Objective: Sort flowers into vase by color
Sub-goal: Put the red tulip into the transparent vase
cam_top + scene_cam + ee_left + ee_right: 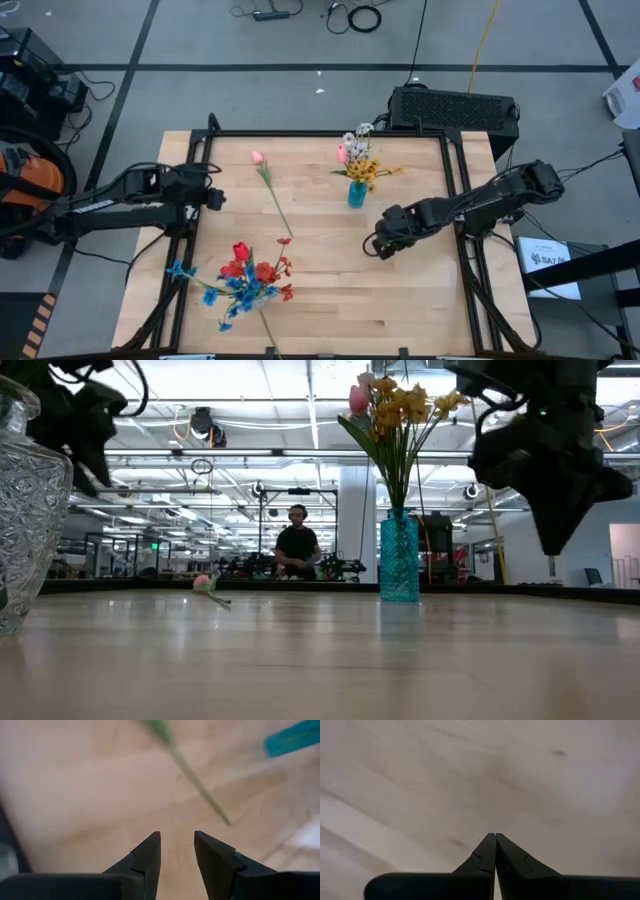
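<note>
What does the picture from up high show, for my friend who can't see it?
A wooden table seen from above holds a blue vase of yellow, pink and white flowers, one pink tulip lying loose, and a red and blue bunch near the front. The left gripper and the shut right gripper hold nothing.

The table (330,290) is pale blond wood with a faint grain, framed in black. A turquoise vase (357,194) holds yellow, pink and white blooms on green stems, and a pink tulip (258,157) lies alone. The flowers (245,281) in the clear glass vase mix red and blue; both arms are dark.
</note>
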Tool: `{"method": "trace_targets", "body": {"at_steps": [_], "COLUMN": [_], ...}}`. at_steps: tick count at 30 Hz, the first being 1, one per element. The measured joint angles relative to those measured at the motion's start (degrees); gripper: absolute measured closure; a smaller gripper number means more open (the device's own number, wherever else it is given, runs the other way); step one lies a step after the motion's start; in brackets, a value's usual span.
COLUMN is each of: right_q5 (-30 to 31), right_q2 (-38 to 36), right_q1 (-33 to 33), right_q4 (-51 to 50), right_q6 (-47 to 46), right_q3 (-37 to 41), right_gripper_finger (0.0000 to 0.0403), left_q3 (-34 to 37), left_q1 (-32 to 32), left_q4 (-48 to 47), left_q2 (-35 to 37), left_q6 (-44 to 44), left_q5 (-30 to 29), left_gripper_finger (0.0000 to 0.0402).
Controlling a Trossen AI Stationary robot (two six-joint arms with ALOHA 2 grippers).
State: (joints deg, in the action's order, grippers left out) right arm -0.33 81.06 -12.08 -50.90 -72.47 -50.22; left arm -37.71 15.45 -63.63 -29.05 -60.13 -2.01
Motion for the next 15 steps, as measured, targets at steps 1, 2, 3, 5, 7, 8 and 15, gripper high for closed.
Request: {"method": "trace_targets", "body": {"at_steps": [1,2,3,5,7,8,15], "right_q5": [0.0,0.0,0.0,0.2,0.3,0.4,3.0], "right_q2": [-0.1,-0.3,-0.3,-0.3,-0.3,-0.3,-0.3], "right_q1": [0.6,1.1,1.8,3.1,4.4,5.1,9.3], "right_q4": [-1.6,-2.9,-4.0,-5.9,-6.0,-5.9,-3.4], "right_q6": [1.8,3.7,5.5,8.9,12.3,13.8,24.7], "right_q3": [0.0,0.0,0.0,0.0,0.0,0.0,0.0], "right_gripper_finger": [0.0402,0.0402,0.0402,0.0402,0.0402,0.0402,0.0402], "left_q3": [0.0,0.0,0.0,0.0,0.0,0.0,0.0], "left_q1": [-0.3,-0.8,-1.3,-2.8,-4.8,-5.8,-14.3], "left_q4": [-1.3,-1.3,-1.2,-1.2,-1.2,-1.1,7.7], "left_q2": [-0.2,-0.4,-0.4,-0.9,-1.8,-2.4,-10.9], "left_q6": [-3.5,-6.6,-9.5,-15.0,-19.2,-20.8,-27.6], "left_q5": [1.4,2.0,2.9,3.5,3.5,3.5,1.3], "left_gripper_finger": [0.0277,0.0277,0.0277,0.0277,0.0277,0.0277,0.0277]}}
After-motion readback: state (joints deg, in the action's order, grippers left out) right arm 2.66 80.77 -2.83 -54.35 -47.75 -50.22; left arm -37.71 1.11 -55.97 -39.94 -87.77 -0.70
